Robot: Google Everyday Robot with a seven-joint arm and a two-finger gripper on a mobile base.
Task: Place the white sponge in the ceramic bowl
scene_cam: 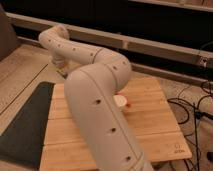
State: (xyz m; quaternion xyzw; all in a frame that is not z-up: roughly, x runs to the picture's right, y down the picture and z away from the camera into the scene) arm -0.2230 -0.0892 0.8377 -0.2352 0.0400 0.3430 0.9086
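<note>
My arm fills the middle of the camera view, bends at the elbow [107, 70] and reaches back to the left. My gripper [61, 68] hangs at the far left corner of the wooden table [155, 125], mostly hidden behind my forearm. The white sponge and the black ceramic bowl do not show; my arm may cover them. A small cream-white cup [120, 101] stands near the table's middle, right beside my arm, with a small orange-red thing [128, 105] touching it.
A dark mat [25, 125] lies on the floor left of the table. Cables [195, 107] trail on the floor to the right. A long low rail [160, 47] runs along the dark back wall.
</note>
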